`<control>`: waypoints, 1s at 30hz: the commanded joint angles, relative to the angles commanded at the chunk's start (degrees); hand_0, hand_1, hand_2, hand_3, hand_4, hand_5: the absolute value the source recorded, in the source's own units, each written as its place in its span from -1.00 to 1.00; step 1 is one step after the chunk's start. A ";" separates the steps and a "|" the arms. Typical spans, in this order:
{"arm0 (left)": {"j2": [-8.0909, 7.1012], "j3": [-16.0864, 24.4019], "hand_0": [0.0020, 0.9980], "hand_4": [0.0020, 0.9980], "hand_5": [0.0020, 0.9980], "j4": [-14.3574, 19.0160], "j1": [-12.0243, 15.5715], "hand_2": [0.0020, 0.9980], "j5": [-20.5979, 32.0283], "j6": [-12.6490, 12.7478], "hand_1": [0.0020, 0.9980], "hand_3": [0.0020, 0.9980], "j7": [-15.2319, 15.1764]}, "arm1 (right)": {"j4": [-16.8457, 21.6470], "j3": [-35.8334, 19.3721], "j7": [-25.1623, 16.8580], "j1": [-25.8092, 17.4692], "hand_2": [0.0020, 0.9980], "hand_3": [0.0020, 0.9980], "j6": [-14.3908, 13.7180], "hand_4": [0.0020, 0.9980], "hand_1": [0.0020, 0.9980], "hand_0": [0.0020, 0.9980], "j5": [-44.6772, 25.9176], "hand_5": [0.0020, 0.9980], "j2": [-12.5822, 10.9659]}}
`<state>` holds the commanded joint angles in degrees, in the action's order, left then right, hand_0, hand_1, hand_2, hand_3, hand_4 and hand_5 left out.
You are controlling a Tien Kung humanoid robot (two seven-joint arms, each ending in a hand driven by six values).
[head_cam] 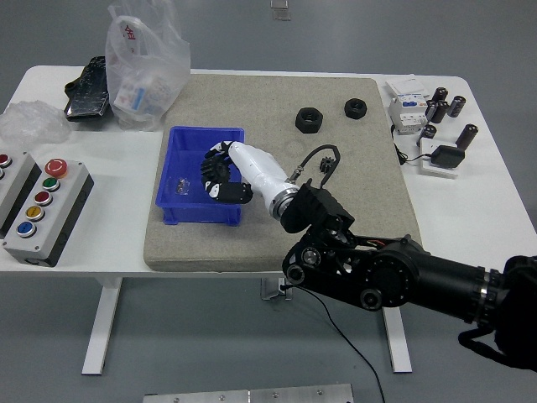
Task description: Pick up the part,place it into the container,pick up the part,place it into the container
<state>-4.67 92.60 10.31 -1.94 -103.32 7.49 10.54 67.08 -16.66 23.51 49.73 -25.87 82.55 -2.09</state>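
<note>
We found a white counter (470, 210) over a grey floor, with a beige mat (352, 193) covering its middle. A blue container (180, 210) sat on the mat's left part, and two black nuts, the larger nut (308, 121) and the smaller nut (356, 107), lay on the mat's far side, well apart from the container and to the far right of it. The right hand (220, 174) reached in over the container's right half, its white back turned up. Its black fingers (211, 164) were curled downward inside the bin; we could see a black part between them. A small pale object (183, 186) lay in the container's left half, just beside the fingers. We judged that the next pick would require the hand to travel right and away toward the nuts. The left arm was not in view. A button box (38, 210) stood at the counter's left edge.
</note>
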 joint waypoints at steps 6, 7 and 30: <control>-0.04 -0.15 0.38 0.15 -0.68 0.00 -0.02 0.09 0.07 -0.03 0.15 0.25 -0.08 | -0.01 -0.30 0.18 -0.19 0.66 0.76 0.55 0.51 0.56 0.51 -0.23 -0.35 -0.17; -0.04 -0.19 0.38 0.15 -0.68 0.00 -0.02 0.09 0.10 -0.03 0.15 0.25 -0.11 | -0.02 -0.36 0.16 -0.25 0.66 0.76 0.50 0.51 0.56 0.51 -0.22 -0.35 -0.20; 0.15 -0.50 0.38 0.13 -0.68 0.00 -0.14 0.09 0.14 -0.01 0.15 0.24 -0.36 | -21.08 -11.90 12.86 -0.98 0.59 0.70 6.51 0.52 0.48 0.35 13.37 -0.34 -2.33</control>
<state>-4.52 92.11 10.31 -2.08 -103.18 7.48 10.18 46.01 -28.56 36.37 48.76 -19.36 95.93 -4.42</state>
